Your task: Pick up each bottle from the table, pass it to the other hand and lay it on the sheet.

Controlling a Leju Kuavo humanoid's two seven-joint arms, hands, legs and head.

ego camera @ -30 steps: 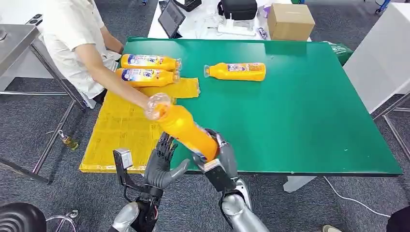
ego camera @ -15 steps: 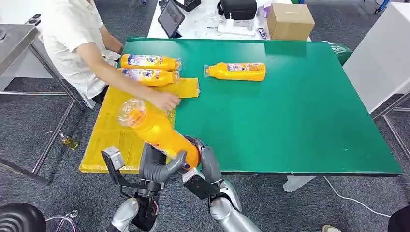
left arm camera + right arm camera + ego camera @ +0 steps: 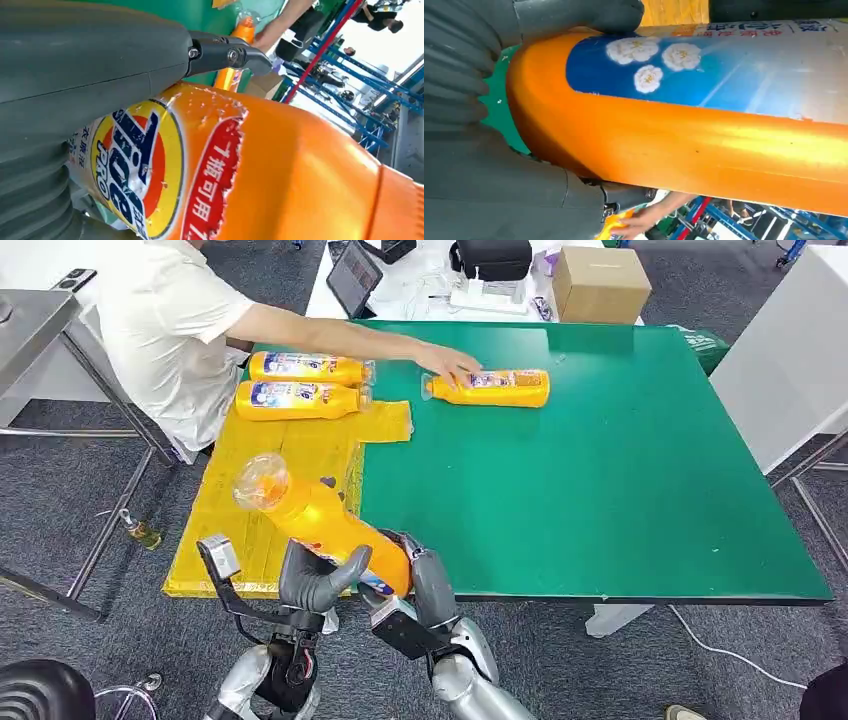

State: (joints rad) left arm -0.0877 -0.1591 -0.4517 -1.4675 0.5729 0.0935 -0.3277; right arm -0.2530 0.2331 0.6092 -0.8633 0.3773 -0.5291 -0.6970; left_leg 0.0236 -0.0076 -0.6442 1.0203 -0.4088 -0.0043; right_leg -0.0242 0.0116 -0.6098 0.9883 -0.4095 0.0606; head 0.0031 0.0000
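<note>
An orange bottle (image 3: 320, 522) with a clear cap hangs tilted over the near edge of the yellow sheet (image 3: 240, 505), cap pointing away from me. My left hand (image 3: 315, 580) wraps its lower body, thumb across the label. My right hand (image 3: 425, 585) grips its base. Up close, the left wrist view has the bottle (image 3: 260, 165) against my left hand (image 3: 75, 75), and the right wrist view has the bottle (image 3: 704, 135) in my right hand (image 3: 484, 165). Two bottles (image 3: 300, 367) (image 3: 298, 400) lie on the sheet's far end. Another bottle (image 3: 495, 387) lies on the green table (image 3: 600, 490).
A person (image 3: 170, 330) sits at the table's far left, reaching an arm across with a hand (image 3: 450, 364) on the lone bottle. Behind the table stand a cardboard box (image 3: 600, 282), a tablet (image 3: 355, 275) and a black bag (image 3: 492, 258). A metal table (image 3: 30, 320) stands left.
Both hands carried the bottle left, over the sheet's near edge, and my left hand closed around it. The person's arm left the sheet and reached to the bottle on the table.
</note>
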